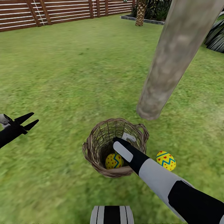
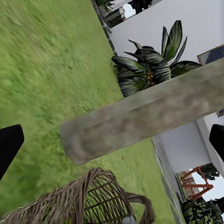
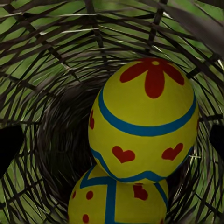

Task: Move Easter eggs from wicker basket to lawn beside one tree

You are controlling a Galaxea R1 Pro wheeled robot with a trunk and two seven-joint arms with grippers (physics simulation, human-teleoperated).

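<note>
Two of the three Easter eggs are seen stacked at the bottom of the wicker basket (image 3: pixel 56 56): a flower-topped egg (image 3: pixel 142 121) lies against a dotted egg (image 3: pixel 112 198) beneath it. From the head view only one egg in the basket (image 1: pixel 114 161) is made out, the other being hidden by the arm. A third egg (image 1: pixel 166 160) has been laid on the lawn (image 1: pixel 68 71) just beside the basket (image 1: pixel 96 149) and near the foot of the tree (image 1: pixel 169 65), which is judged to be the chosen spot, since the trunk stands close behind the basket

The right tool (image 1: pixel 127 137) is lowered inside the basket, evidently so that the next egg can be reached; its dark fingertips (image 3: pixel 8 144) are seen at either side of the eggs, spread wide and touching nothing, so nothing is held. The left tool (image 1: pixel 29 121) is kept well apart over bare grass, its jaws parted and empty, presumably out of the way

The task is judged one third done, with two eggs left to be lifted out
</note>
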